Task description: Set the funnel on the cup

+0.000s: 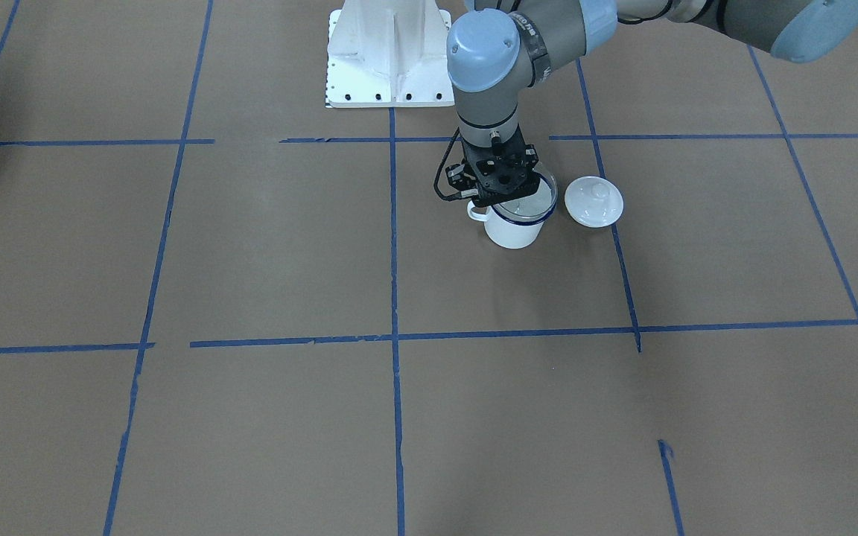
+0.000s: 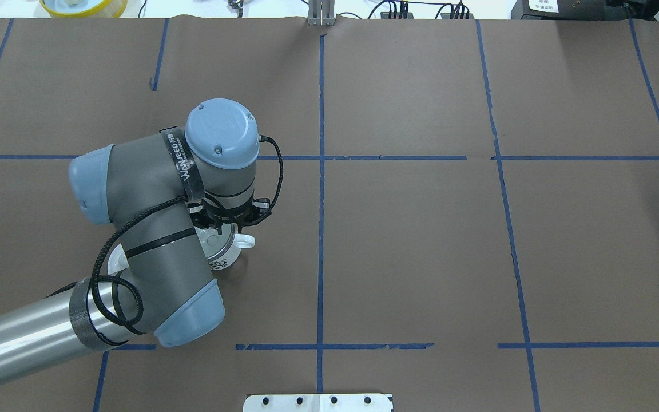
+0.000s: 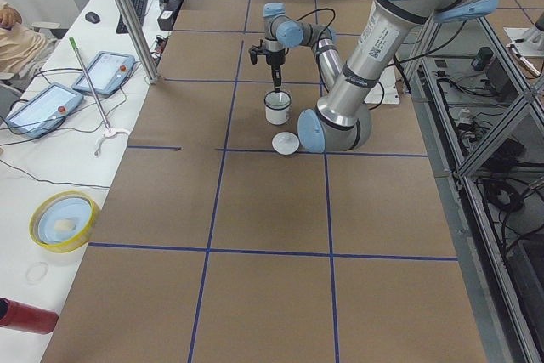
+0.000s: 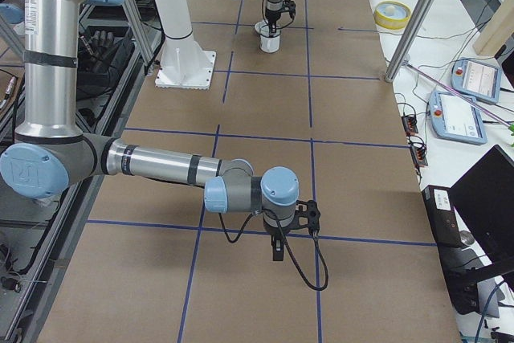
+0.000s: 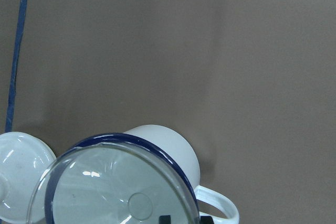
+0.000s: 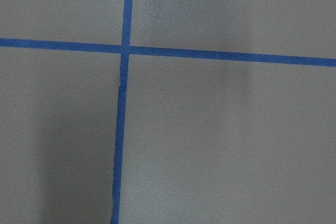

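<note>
The cup [image 1: 515, 232] is a white enamel mug with a dark blue rim, standing left of the round white lid [image 1: 593, 201] in the front-facing view. The clear funnel [image 1: 532, 199] sits in the cup's mouth. In the left wrist view the funnel [image 5: 105, 182] leaves the blue rim of the cup [image 5: 165, 145] in sight. My left gripper [image 1: 502, 195] points straight down over the cup and is opening at the funnel's rim. My right gripper [image 4: 277, 256] hangs over bare table far from the cup; I cannot tell whether it is open or shut.
The white knobbed lid [image 5: 18, 166] lies on the table right beside the cup. The white robot base plate [image 1: 388, 59] stands behind the cup. Blue tape lines cross the brown table. Operators' desks with tablets [image 3: 42, 108] run along the far side.
</note>
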